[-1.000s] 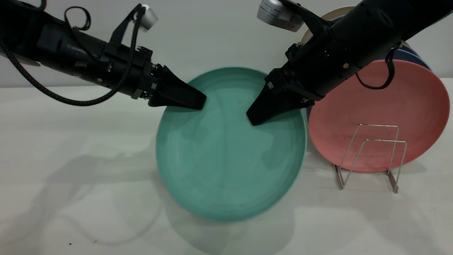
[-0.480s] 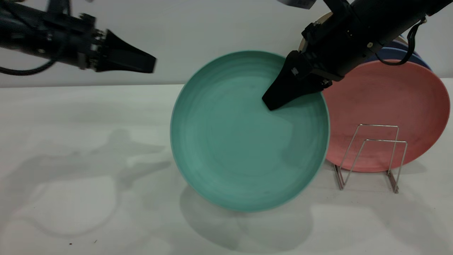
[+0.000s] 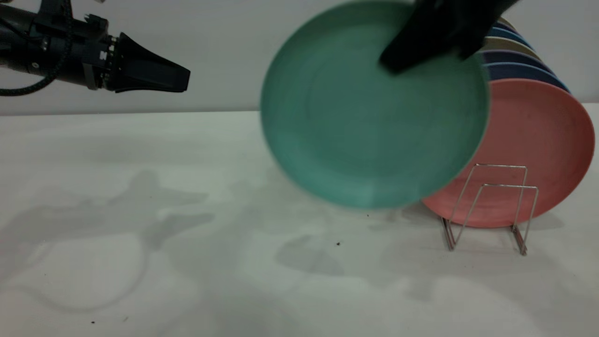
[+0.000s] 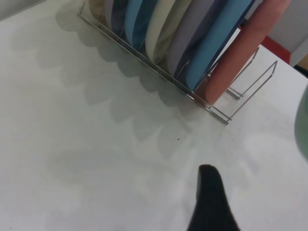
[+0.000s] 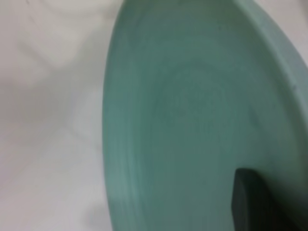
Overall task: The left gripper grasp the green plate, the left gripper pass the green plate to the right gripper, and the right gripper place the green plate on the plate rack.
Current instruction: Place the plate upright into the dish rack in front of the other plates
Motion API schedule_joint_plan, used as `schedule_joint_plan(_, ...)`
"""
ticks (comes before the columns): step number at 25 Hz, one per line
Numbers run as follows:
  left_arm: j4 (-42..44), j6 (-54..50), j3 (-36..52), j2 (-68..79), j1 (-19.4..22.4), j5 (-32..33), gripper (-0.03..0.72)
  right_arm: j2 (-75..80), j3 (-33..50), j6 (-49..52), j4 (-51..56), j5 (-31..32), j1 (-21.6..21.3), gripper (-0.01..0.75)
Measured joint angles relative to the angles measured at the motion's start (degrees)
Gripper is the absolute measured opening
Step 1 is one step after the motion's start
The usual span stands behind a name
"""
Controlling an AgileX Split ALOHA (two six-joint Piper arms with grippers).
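The green plate [image 3: 365, 121] hangs upright in the air, its lower edge above the table, just left of and partly in front of the salmon-pink plate [image 3: 538, 140]. My right gripper [image 3: 398, 58] is shut on its upper right rim; one finger [image 5: 260, 202] lies on the plate's face [image 5: 192, 120]. The plate rack [image 3: 498, 165] stands at the right, its front wire loops free. My left gripper [image 3: 185, 79] is open and empty, high at the far left, well clear of the plate. The left wrist view shows one finger [image 4: 209, 192], the rack [image 4: 219, 115] and a sliver of green plate [image 4: 303, 125].
Behind the pink plate [image 4: 245, 48] the rack holds several upright plates, blue [image 3: 519, 70] and cream [image 4: 159, 24] among them. A white wall runs along the back. Bare white table [image 3: 140, 210] spreads left and in front of the rack.
My left gripper let go of the green plate and drew back up and left. My right gripper took over the plate and carried it up and right, toward the rack.
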Motion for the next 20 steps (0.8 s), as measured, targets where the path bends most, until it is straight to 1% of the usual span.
schedule_joint_plan(5, 0.0, -0.1, 0.0, 0.0, 0.0, 0.2, 0.527, -4.9, 0.0, -0.7, -12.5, 0.6, -0.1, 0.129)
schedule_joint_plan(8, 0.0, -0.9, 0.0, 0.0, 0.0, 0.4, 0.526, -5.2, 0.2, 0.6, -16.4, 1.1, -1.9, 0.129)
schedule_joint_plan(16, 0.0, -1.5, 0.0, 0.0, 0.0, 0.5, 0.526, -5.1, 0.4, 1.4, -16.6, 1.4, -11.4, 0.129)
schedule_joint_plan(18, 0.0, -1.5, 0.0, 0.0, 0.0, 0.6, 0.526, -4.6, 0.4, 1.5, -15.1, 1.5, -12.9, 0.129)
schedule_joint_plan(20, 0.0, -1.5, 0.0, 0.0, 0.0, 0.6, 0.526, -3.9, 0.4, 1.0, -13.8, 1.5, -13.5, 0.129)
